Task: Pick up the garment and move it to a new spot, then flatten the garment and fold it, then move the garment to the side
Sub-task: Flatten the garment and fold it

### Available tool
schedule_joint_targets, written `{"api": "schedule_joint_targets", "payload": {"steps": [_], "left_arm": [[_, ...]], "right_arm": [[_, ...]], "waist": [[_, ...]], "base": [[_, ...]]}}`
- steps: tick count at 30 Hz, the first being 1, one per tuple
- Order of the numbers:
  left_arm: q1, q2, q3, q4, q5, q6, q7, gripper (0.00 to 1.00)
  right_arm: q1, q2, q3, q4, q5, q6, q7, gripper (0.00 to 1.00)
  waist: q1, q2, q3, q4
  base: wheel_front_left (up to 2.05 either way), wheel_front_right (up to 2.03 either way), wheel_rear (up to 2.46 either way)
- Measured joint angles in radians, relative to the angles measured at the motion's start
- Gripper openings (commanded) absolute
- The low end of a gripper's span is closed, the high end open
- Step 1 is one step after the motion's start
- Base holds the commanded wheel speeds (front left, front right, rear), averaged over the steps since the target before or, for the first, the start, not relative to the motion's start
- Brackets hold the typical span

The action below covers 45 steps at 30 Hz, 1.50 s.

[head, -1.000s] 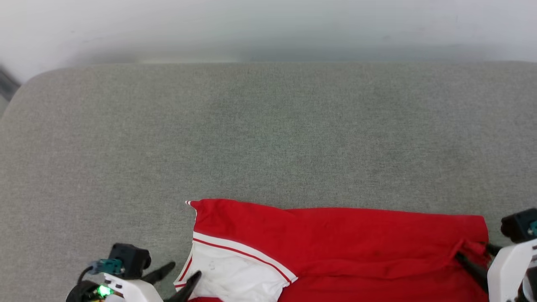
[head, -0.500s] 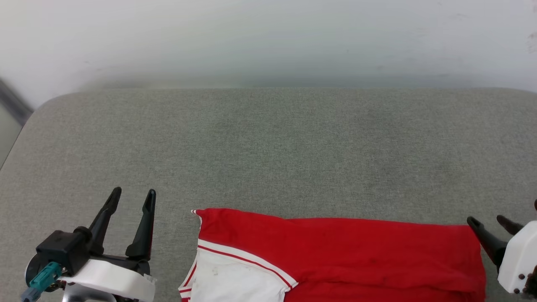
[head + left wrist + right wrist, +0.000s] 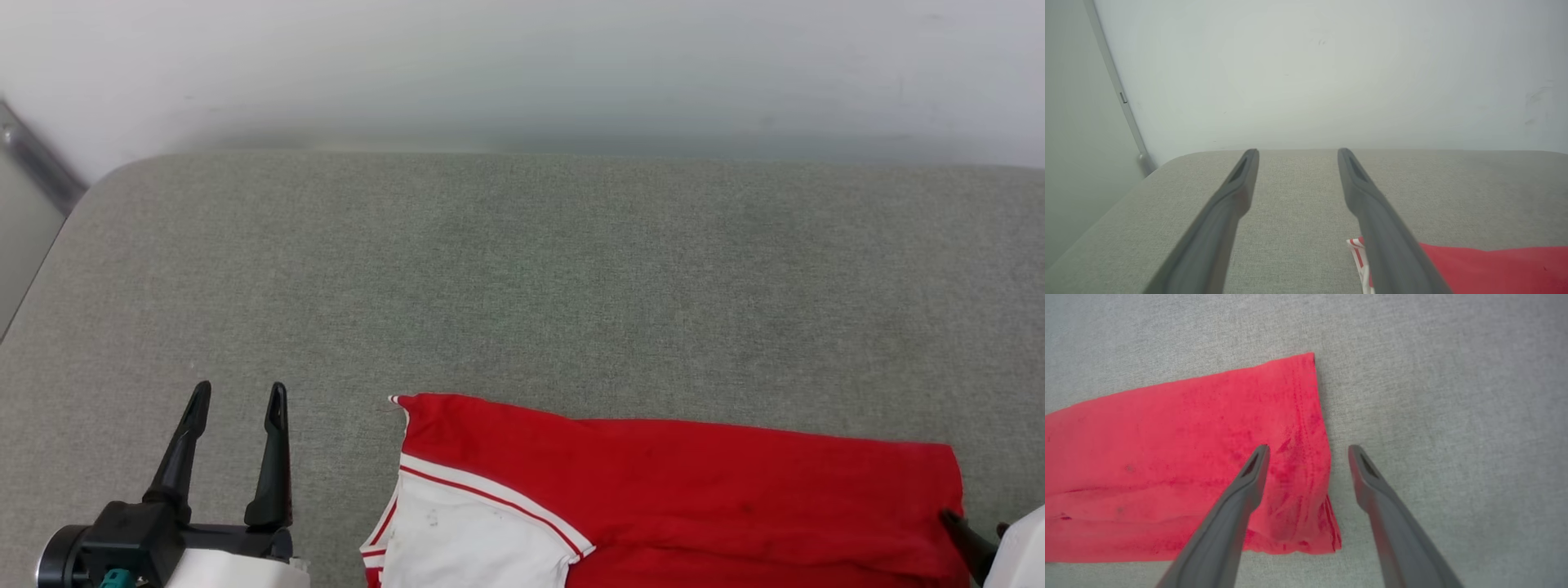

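1. The left end effector (image 3: 238, 390) stands at the lower left of the head view. Its two dark fingers are spread and hold nothing, and it sits apart from the cloth, over bare counter (image 3: 522, 286).
2. The right end effector (image 3: 1309, 449) is also spread and empty. In its wrist view one finger hangs over the red hem corner and the other over grey fabric. I can't tell whether it touches.
3. The garment (image 3: 694, 482) lies along the bottom of the head view, from centre to right. It is a long red band with a white sleeve (image 3: 473, 539) at its lower left end, and its lower part runs off the frame.
4. From where I stand it looks part-folded lengthwise and fairly flat, so folding seems the step in hand. I can't see how many layers there are.
5. My guess is that the next move needs only the right end effector to close on the band's right end. It could then bring one end over the other, or carry it aside.
6. Count: one garment, one sleeve showing, two end effectors with two fingers each, and one counter against a pale wall (image 3: 522, 65).
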Motion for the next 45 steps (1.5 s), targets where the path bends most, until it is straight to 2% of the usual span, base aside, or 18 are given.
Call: {"api": "schedule_joint_targets", "payload": {"steps": [6,13,21,27,30,31,32,33,39,45], "left_arm": [[-0.002,-0.080,0.057,0.012,0.053,-0.085,0.000,1.00],[-0.026,-0.142,0.100,0.034,0.101,-0.161,0.000,1.00],[-0.043,-0.174,0.129,0.054,0.134,-0.195,0.000,1.00],[-0.041,-0.188,0.141,0.066,0.144,-0.204,0.000,1.00],[-0.040,-0.192,0.143,0.067,0.149,-0.205,0.000,1.00],[-0.040,-0.193,0.143,0.067,0.149,-0.206,0.000,1.00],[-0.039,-0.193,0.143,0.068,0.149,-0.206,0.000,1.00],[-0.038,-0.194,0.143,0.069,0.149,-0.207,0.000,1.00],[-0.034,-0.194,0.149,0.070,0.155,-0.210,0.000,1.00],[-0.032,-0.193,0.149,0.065,0.156,-0.210,0.000,1.00]], "right_arm": [[-0.013,0.018,-0.049,0.090,0.002,0.000,-0.002,1.00],[-0.048,0.008,-0.029,0.193,0.029,0.000,-0.019,1.00],[-0.057,-0.045,0.059,0.252,0.104,-0.008,-0.027,1.00],[-0.051,-0.048,0.144,0.249,0.178,-0.008,-0.028,1.00],[-0.051,-0.040,0.157,0.253,0.173,-0.008,-0.048,1.00],[-0.051,-0.041,0.163,0.255,0.165,-0.008,-0.052,0.96],[-0.051,-0.041,0.167,0.258,0.158,-0.008,-0.060,0.23],[-0.052,-0.042,0.169,0.263,0.151,-0.007,-0.072,0.00],[-0.062,-0.053,0.152,0.286,0.108,0.001,-0.145,0.00],[-0.087,-0.083,0.069,0.312,0.066,0.002,-0.181,0.00]], "waist": [[0.0000,0.0000,0.027,0.018],[0.0000,0.0000,0.067,0.038],[0.0000,0.0000,0.076,0.057],[0.0000,0.0000,0.056,0.058],[0.0000,0.0000,0.050,0.054],[0.0000,0.0000,0.049,0.053],[0.0000,0.0000,0.047,0.052],[0.0000,0.0000,0.046,0.050],[0.0000,0.0000,0.042,0.037],[0.0000,0.0000,0.042,0.021]], "base": [[0.00,0.00,0.00],[0.00,0.00,0.00],[0.00,0.00,0.00],[0.00,0.00,0.00],[0.00,0.00,0.00],[0.00,0.00,0.00],[0.00,0.00,0.00],[0.00,0.00,0.00],[0.00,0.00,0.00],[0.00,0.00,0.00]]}}
